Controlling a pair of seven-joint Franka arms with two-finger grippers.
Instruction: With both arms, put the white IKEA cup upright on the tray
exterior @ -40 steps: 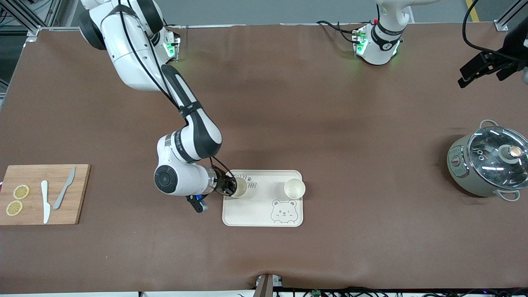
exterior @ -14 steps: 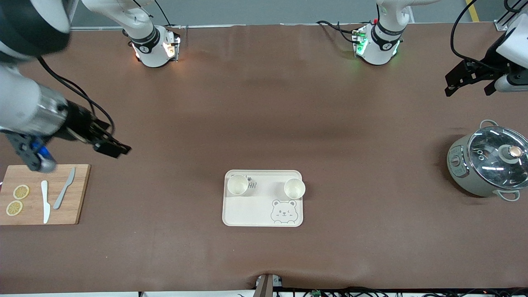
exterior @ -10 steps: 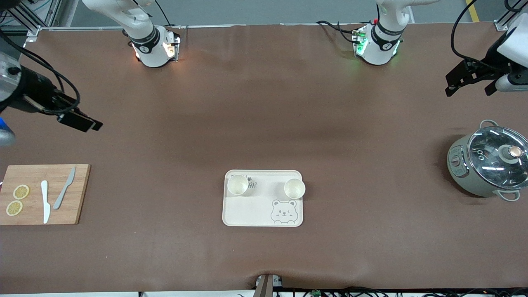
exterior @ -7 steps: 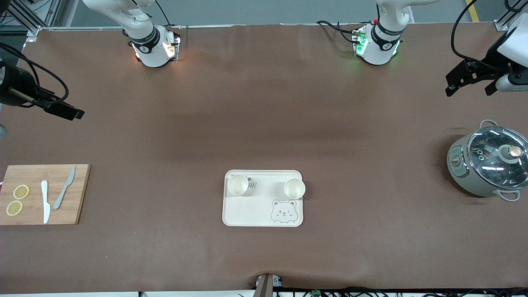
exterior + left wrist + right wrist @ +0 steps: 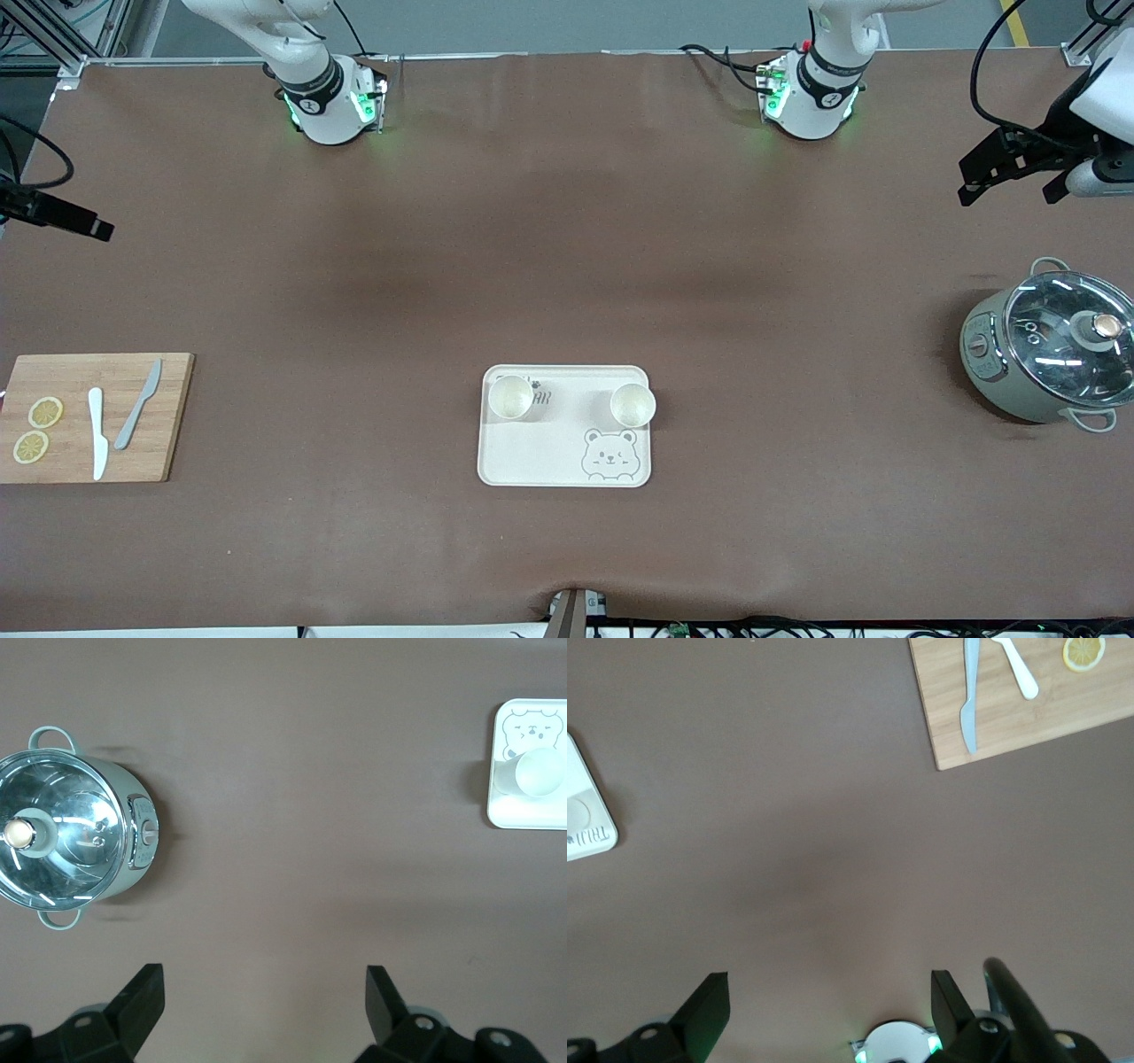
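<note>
Two white cups stand upright on the cream bear tray point(image 5: 540, 456), one point(image 5: 511, 397) toward the right arm's end and one point(image 5: 633, 405) toward the left arm's end. Nothing touches either cup. My right gripper point(image 5: 73, 221) hangs open and empty over the bare table at the right arm's end, above and away from the cutting board. My left gripper point(image 5: 1010, 180) hangs open and empty over the table at the left arm's end, apart from the pot. The left wrist view shows its open gripper point(image 5: 264, 992), the tray point(image 5: 532, 812) and one cup point(image 5: 539, 773). The right wrist view shows its open gripper point(image 5: 830, 992) and a tray corner point(image 5: 586, 828).
A wooden cutting board point(image 5: 168, 425) with a white knife point(image 5: 97, 434), a grey knife point(image 5: 137, 416) and lemon slices point(image 5: 44, 412) lies at the right arm's end. A grey pot with a glass lid point(image 5: 1050, 350) stands at the left arm's end. Brown cloth covers the table.
My right arm has let go of the cup on the tray and swung back toward its own end of the table. The left arm has stayed put.
</note>
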